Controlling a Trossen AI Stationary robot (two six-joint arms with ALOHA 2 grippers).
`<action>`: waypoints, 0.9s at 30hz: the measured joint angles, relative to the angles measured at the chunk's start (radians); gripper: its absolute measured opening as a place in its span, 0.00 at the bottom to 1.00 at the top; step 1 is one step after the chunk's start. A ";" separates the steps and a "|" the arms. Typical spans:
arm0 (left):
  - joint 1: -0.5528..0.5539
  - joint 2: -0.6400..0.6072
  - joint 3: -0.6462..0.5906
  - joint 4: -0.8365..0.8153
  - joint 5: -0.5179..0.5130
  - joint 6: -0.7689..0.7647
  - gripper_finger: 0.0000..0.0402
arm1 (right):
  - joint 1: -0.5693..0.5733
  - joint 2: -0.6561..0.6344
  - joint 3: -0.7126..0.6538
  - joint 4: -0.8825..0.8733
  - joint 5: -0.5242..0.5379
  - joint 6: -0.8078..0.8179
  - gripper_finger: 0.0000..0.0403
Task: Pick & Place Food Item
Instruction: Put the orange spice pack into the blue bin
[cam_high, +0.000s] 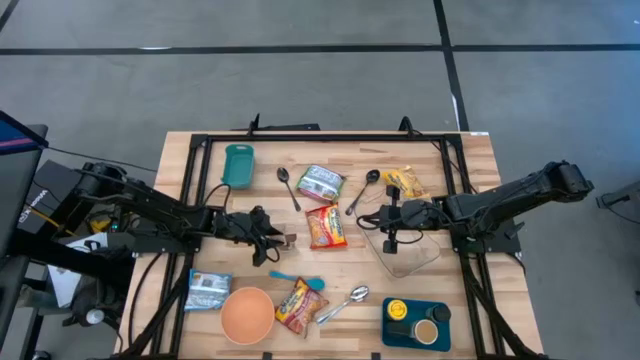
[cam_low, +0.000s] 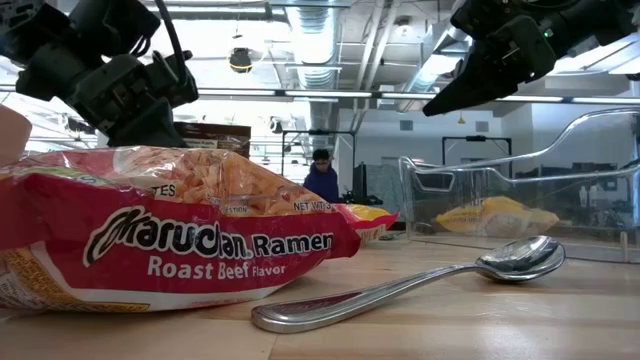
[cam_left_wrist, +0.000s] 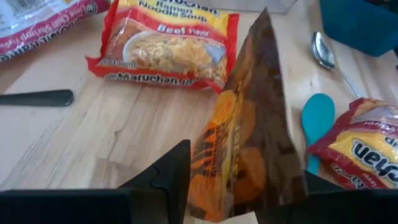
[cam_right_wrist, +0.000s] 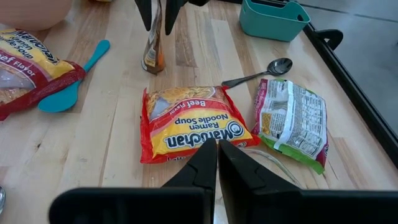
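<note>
While the left gripper sits at table centre-left, it is part open around a brown snack bag, which stands upright between its 2 fingers, lower end on the wood. Right wrist view confirms it: bag stands within the left gripper, not yet pinched at its upper end.

- Beef ramen pack lies flat at 3 o'clock of the bag, just beside, apart.
- Teal spatula lies at 6 o'clock of the bag, near.
- 2nd ramen pack sits past the spatula, beside the orange bowl.
- Green-white packet at 1 o'clock of the bag, well apart.

Right gripper is fully closed on nothing, hovering at the near edge of the clear container, 3 o'clock of the beef ramen pack. Its fingers meet tip to tip in the right wrist view.
</note>
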 joint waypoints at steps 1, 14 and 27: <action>0.000 0.000 0.000 0.005 0.000 0.000 0.34 | 0.000 0.000 0.000 0.000 0.000 0.000 0.02; 0.000 -0.001 0.000 0.013 0.000 0.000 0.27 | 0.000 0.000 0.000 -0.003 0.000 0.000 0.02; 0.000 -0.001 0.000 0.018 0.000 0.000 0.05 | 0.000 0.000 0.000 -0.003 0.000 0.001 0.02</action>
